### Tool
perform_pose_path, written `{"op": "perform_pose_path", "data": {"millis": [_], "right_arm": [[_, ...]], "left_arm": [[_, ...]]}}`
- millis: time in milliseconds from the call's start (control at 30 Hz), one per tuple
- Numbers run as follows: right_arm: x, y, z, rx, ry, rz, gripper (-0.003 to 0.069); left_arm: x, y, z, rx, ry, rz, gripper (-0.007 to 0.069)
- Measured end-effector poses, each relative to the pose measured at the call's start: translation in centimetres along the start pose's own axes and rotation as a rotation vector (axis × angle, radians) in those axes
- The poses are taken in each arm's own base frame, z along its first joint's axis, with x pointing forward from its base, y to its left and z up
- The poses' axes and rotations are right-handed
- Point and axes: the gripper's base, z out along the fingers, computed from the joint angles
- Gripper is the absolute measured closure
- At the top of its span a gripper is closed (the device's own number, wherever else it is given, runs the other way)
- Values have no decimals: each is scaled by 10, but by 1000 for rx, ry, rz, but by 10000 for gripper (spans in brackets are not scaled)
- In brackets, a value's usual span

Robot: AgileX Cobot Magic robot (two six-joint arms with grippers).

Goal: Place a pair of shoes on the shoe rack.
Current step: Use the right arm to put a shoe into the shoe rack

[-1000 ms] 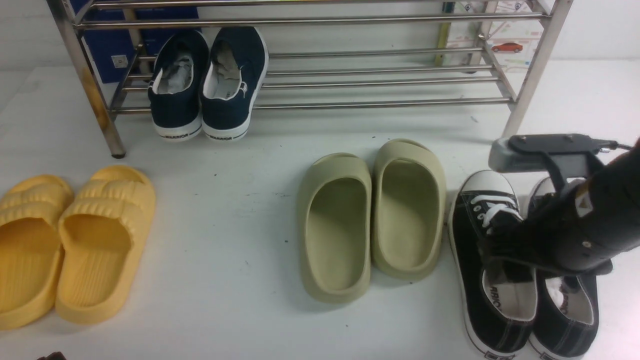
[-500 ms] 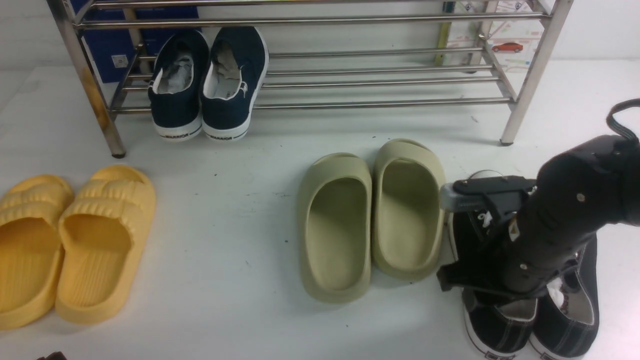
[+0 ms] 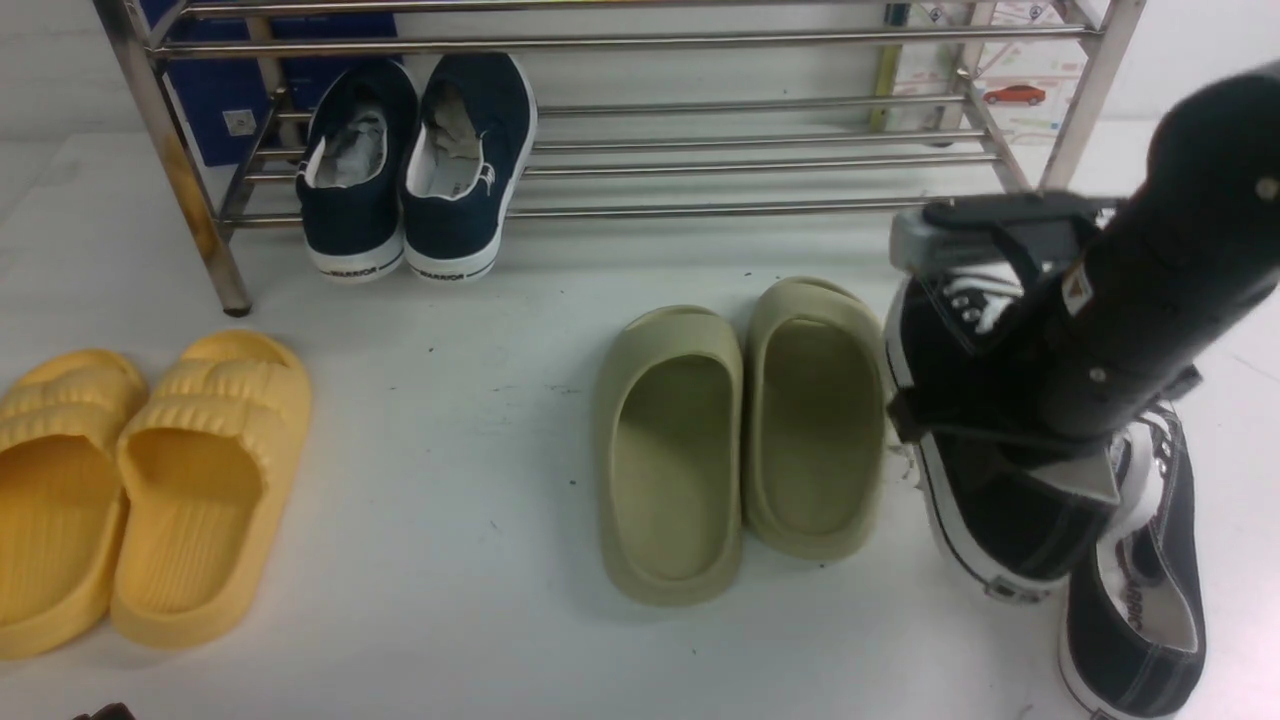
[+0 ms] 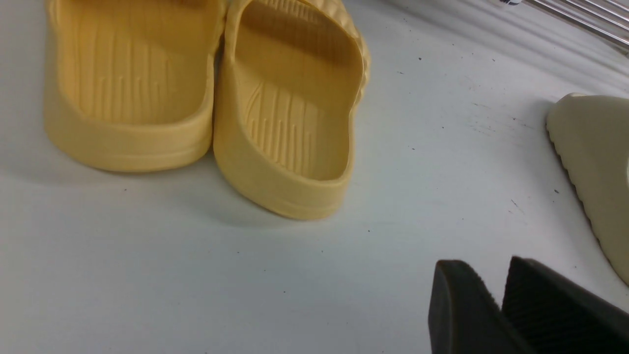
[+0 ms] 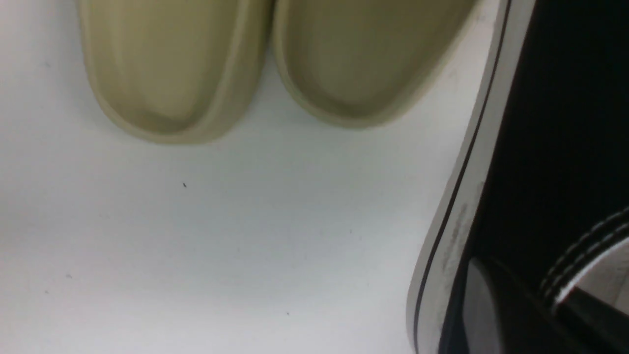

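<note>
My right gripper (image 3: 1055, 450) is shut on the side wall of one black sneaker (image 3: 1000, 500) and holds it tilted above the table, toe towards the shoe rack (image 3: 760, 160). In the right wrist view the gripper (image 5: 535, 300) pinches the black canvas by the collar, one finger (image 5: 484, 309) outside and one inside, next to the sneaker's white sole (image 5: 457, 231). The second black sneaker (image 3: 1140, 610) lies on the table at the front right. My left gripper (image 4: 484, 265) is part open and empty, low over the table near the yellow slides.
Navy slip-ons (image 3: 415, 170) stand on the rack's bottom shelf at its left end. Olive slides (image 3: 740, 440) lie just left of the held sneaker, also in the right wrist view (image 5: 172, 73). Yellow slides (image 3: 140, 480) lie at the front left, also in the left wrist view (image 4: 290, 113).
My right gripper closed on the left black sneaker, then lifted it off the table and carried it up and towards the rack. The other sneaker stayed on the table.
</note>
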Motion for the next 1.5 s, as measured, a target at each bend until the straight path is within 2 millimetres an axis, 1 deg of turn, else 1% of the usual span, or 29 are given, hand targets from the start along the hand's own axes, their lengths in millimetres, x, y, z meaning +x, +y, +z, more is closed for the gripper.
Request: {"op": "perform_pose_path", "data": {"millis": [33,67,100,167,200,233,300,333,400,600,667,700,733,767,833,867,933,1033,1167,1333,1500], "right_arm": [[-8,3,-7,-6,-27,-17,648],[-9,3,-7,-7,-30,-18,648],[-16,6,-11,-13,-50,-27,648],[-29,10,-13,-14,-72,-43,648],[-30,10,-13,-14,-73,-45,648],[-41,13,-10,-15,-82,-61,648],[-47,15,-8,-15,-87,-69,648],[-59,17,-3,-11,-93,-76,648],[-66,19,2,-3,-97,-82,648],[-103,21,23,64,-134,-119,648],[-115,20,28,71,-146,-113,648],[-116,19,28,71,-146,-112,648],[-124,16,30,72,-157,-102,648],[-126,15,31,72,-160,-98,648],[-141,5,35,63,-181,-67,648],[-145,2,36,59,-186,-66,648],[-149,-2,38,49,-187,-59,648],[-158,-14,50,35,-182,-51,648],[-164,-22,62,32,-183,-59,648],[-168,-24,64,28,-214,-72,648],[-176,-23,66,18,-287,-79,648]], "left_arm": [[0,0,0,0,0,0,470],[0,0,0,0,0,0,470],[0,0,0,0,0,0,470],[0,0,0,0,0,0,470],[0,0,0,0,0,0,470],[0,0,0,0,0,0,467],[0,0,0,0,0,0,465],[0,0,0,0,0,0,461],[0,0,0,0,0,0,461],[0,0,0,0,0,0,459],[0,0,0,0,0,0,457],[0,0,0,0,0,0,456],[0,0,0,0,0,0,454],[0,0,0,0,0,0,453],[0,0,0,0,0,0,449],[0,0,0,0,0,0,449],[0,0,0,0,0,0,447],[0,0,0,0,0,0,441],[0,0,0,0,0,0,438],[0,0,0,0,0,0,437],[0,0,0,0,0,0,435]]}}
